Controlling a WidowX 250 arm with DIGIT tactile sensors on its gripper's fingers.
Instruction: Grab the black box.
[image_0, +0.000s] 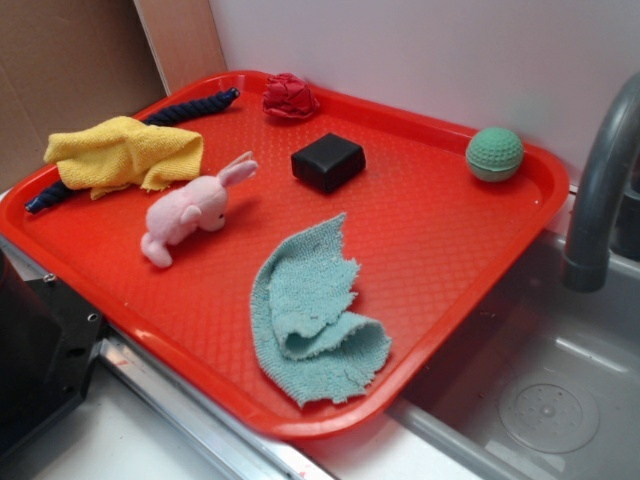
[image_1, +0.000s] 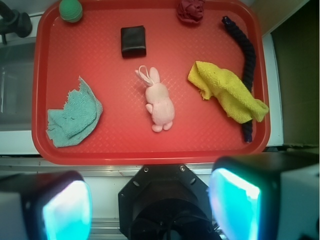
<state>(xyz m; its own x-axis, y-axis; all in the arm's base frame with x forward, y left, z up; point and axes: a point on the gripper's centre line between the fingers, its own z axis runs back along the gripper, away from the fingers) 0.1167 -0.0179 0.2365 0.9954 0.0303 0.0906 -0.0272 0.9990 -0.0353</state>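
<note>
A wide red plastic tray (image_0: 480, 260) with a textured floor sits beside a grey metal sink (image_0: 560, 400), and everything I can see lies on it. The crumpled teal knit cloth (image_1: 72, 115) lies near one edge; the folded yellow towel (image_1: 227, 92) lies on the opposite side, partly over a long dark blue braided rope (image_1: 245, 50). A small pink plush bunny (image_1: 159, 102) lies on its side in the middle. The small matte black rectangular box (image_1: 133, 41) rests flat beyond the bunny, apart from it, between a green dimpled ball (image_1: 71, 10) in one far corner and a dark red crumpled fabric lump (image_1: 191, 11) at the far rim. My gripper (image_1: 150, 205) hangs off the tray's near edge, its two fingers (image_1: 65, 210) spread wide with nothing between them.
</note>
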